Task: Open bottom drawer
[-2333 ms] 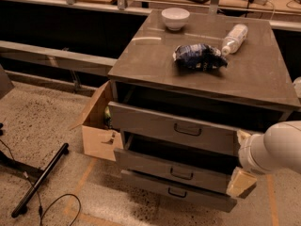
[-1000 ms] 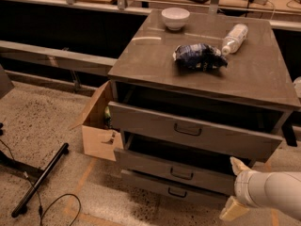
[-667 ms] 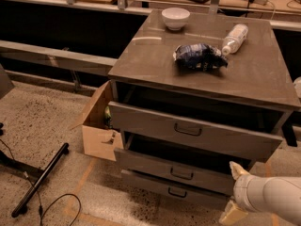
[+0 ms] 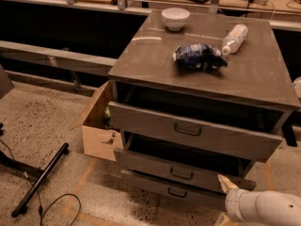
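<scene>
Big picture first: the grey cabinet (image 4: 155, 55) fills the middle of the camera view, 3 drawers stacked in its face. The top drawer (image 4: 141, 122) is pulled out, with a dark gap showing behind its front. The middle drawer (image 4: 150, 161) is also out, and stands further forward at the bottom of its gap. Below both is my target, the bottom drawer (image 4: 146, 181), lowest and shallowest, just above the speckled floor. I see no gap into it, so I judge it is not yet opened. A cardboard box (image 4: 96, 138) stands open against the cabinet's left side.

My gripper (image 4: 225, 196) is low at the right end of that bottom drawer, on the white arm (image 4: 265, 207) coming in from the lower right corner. Released or clenched? Released. It holds nothing that I can see.

Up on top, well out of my way: 1 crumpled blue bag (image 4: 200, 57), 1 bottle (image 4: 234, 37) lying on its side, 1 white bowl (image 4: 175, 18).

Smallest and most important is the dark handle (image 4: 177, 192) in the middle of the bottom front. I am on the approach step. Next I need to slide left along the panel, hook that handle and not the like one above it, then pull straight out.
</scene>
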